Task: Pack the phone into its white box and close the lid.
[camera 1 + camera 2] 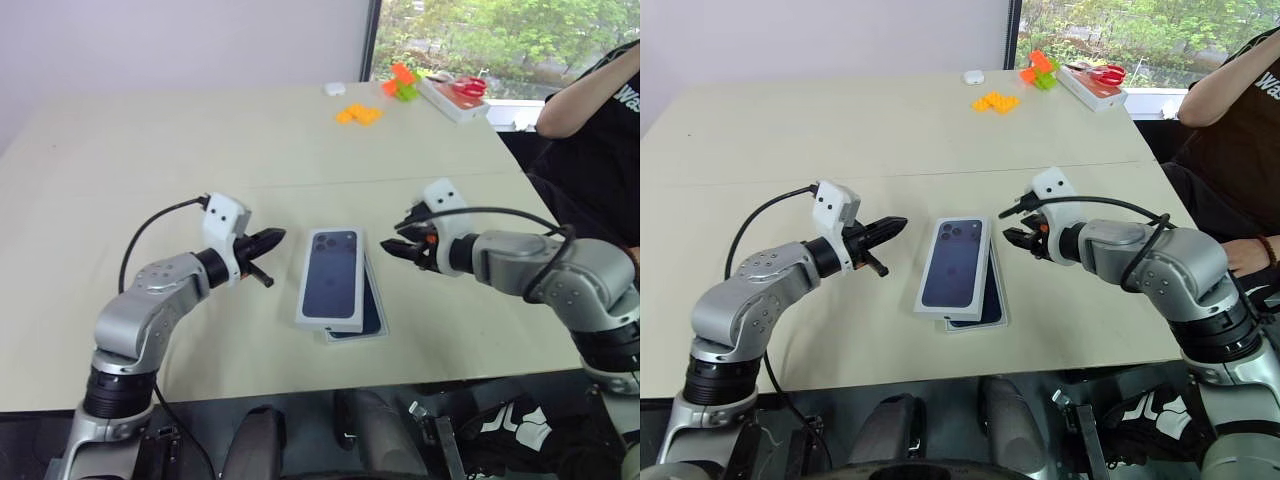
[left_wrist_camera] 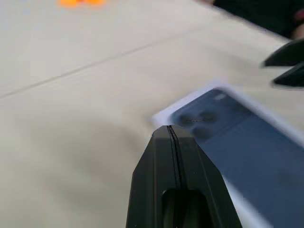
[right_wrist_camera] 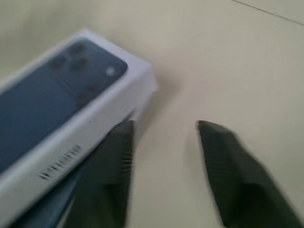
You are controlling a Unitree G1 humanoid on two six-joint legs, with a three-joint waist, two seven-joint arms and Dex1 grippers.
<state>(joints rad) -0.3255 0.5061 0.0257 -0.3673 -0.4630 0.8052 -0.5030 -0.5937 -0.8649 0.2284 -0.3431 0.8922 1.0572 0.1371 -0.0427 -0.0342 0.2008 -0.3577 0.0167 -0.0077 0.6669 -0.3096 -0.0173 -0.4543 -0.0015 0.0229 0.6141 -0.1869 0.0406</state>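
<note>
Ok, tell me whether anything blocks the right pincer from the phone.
Not at its exposed edge. The lid lies printed face up on top of the phone, covering most of it; a dark strip shows along the side nearer the open right pincer and at the near end. Between pincer and strip is bare table.

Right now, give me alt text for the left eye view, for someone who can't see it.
A white box with a printed lid lies on a beige table, a dark phone partly under it. The shut left gripper and open right gripper flank it, touching nothing.
</note>
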